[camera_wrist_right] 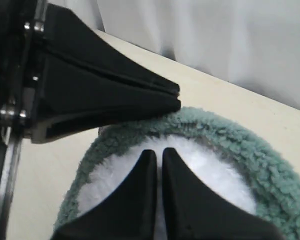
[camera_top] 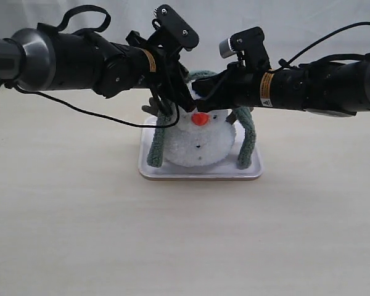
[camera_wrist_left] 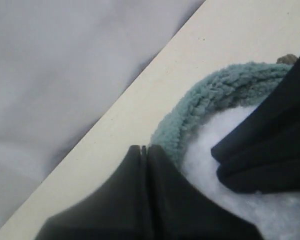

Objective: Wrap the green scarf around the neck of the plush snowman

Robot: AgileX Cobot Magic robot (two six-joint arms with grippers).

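The plush snowman [camera_top: 197, 145] stands on a white tray [camera_top: 200, 174], its orange nose facing the camera. The green scarf [camera_top: 246, 139] loops behind its head, and both ends hang down to the tray, one on each side. My left gripper [camera_top: 186, 106] is shut at the left of the head, with its tips [camera_wrist_left: 144, 148] against the scarf's edge [camera_wrist_left: 215, 95] and nothing visible between them. My right gripper [camera_top: 198, 103] is shut over the top of the head. Its tips [camera_wrist_right: 159, 151] press into the white fur [camera_wrist_right: 210, 170] inside the scarf's curve [camera_wrist_right: 250, 145]. Part of the head is hidden behind the grippers.
Both arms meet above the tray, and the left gripper's fingers [camera_wrist_right: 140, 95] lie close beside the right one. A black cable [camera_top: 80, 110] sags from the left arm towards the tray. A white cloth [camera_top: 296, 18] hangs behind the beige table [camera_top: 185, 246].
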